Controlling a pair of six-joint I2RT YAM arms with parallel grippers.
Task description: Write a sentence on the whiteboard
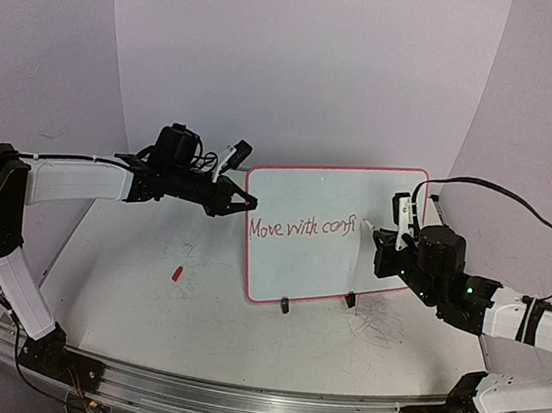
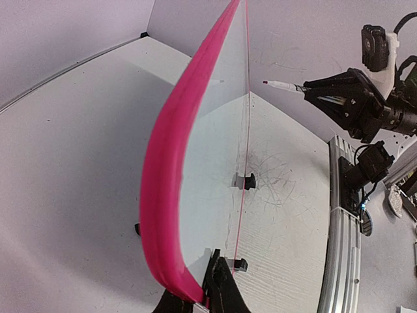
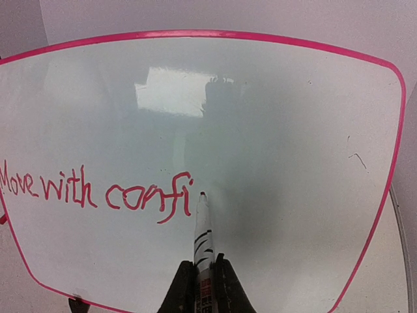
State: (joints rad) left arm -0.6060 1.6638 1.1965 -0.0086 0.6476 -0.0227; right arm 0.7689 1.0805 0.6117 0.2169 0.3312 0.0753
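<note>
Closest to the lens, right gripper (image 3: 203,264): matte black fingers (image 3: 179,290) pinched tight on a marker (image 3: 202,228). Holds that slim white barrel, banded in black, straight out past the fingertips, red tip at or just off the glossy board (image 3: 280,130); cannot tell which. Just left of the tip, sentence (image 3: 98,192) in thin red hand lettering, one line: "Move with confi", ending right beside the tip. Beyond the fingers, smooth white panel with thin pink-red rim (image 3: 215,34) and rounded corners, pale glare patch high above the marker.

At the far side from those fingers, left gripper (image 2: 195,290): dark fingers (image 2: 221,290) closed on the board's rim at its left edge, panel running edge-on away from them. Stands on its long edge on two small black clip feet (image 1: 285,304), resting on the scuffed white table (image 1: 143,301). Below the right fingers, grey scribbles (image 1: 382,325) across the tabletop. Well below the left fingers, toward the bases, a small red piece (image 1: 176,274) lying flat. Along the near edge, ribbed aluminium rail (image 1: 232,403), curved.
</note>
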